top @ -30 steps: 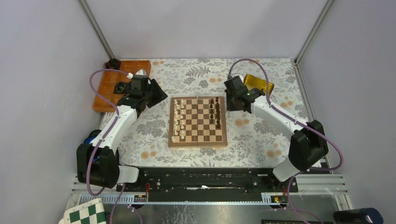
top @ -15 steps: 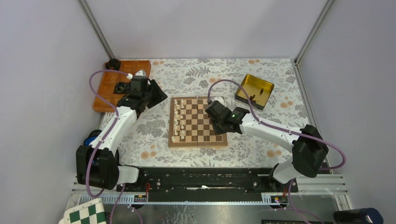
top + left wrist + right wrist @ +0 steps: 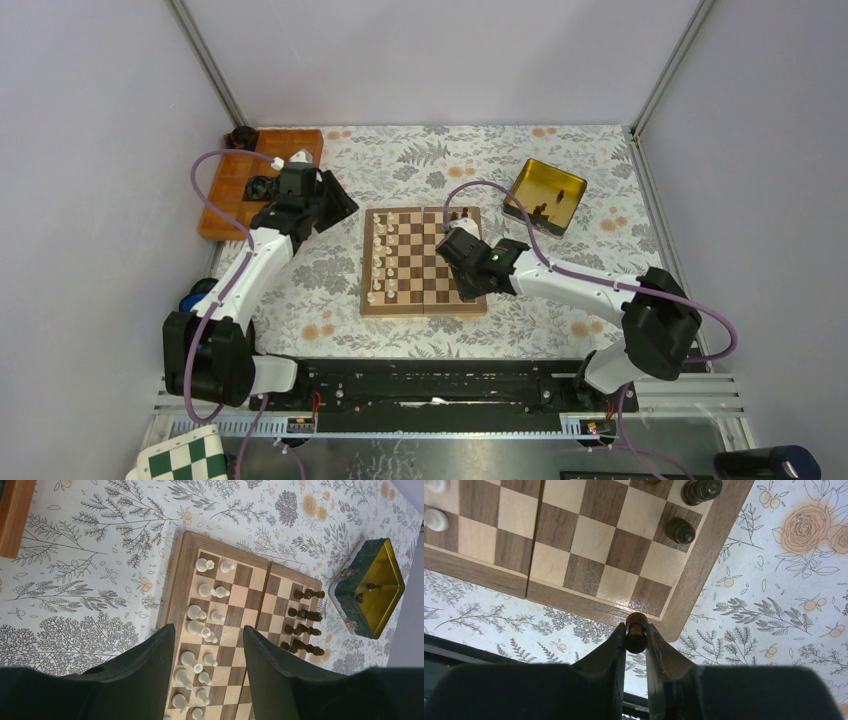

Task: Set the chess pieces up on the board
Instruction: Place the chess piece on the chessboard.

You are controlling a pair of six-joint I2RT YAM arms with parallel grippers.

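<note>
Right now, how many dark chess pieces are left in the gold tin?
At least 3. They lie on the gold tin's floor: one dark piece near its middle, the others clustered beside it, nearer the chessboard. Its wall may hide more. The right fingers hold a further dark piece outside it.

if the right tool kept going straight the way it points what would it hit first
Likely the brown border of the board at its corner, just beyond the dark piece held in the right tool; depth is unclear, so it may reach the empty corner square instead.
</note>
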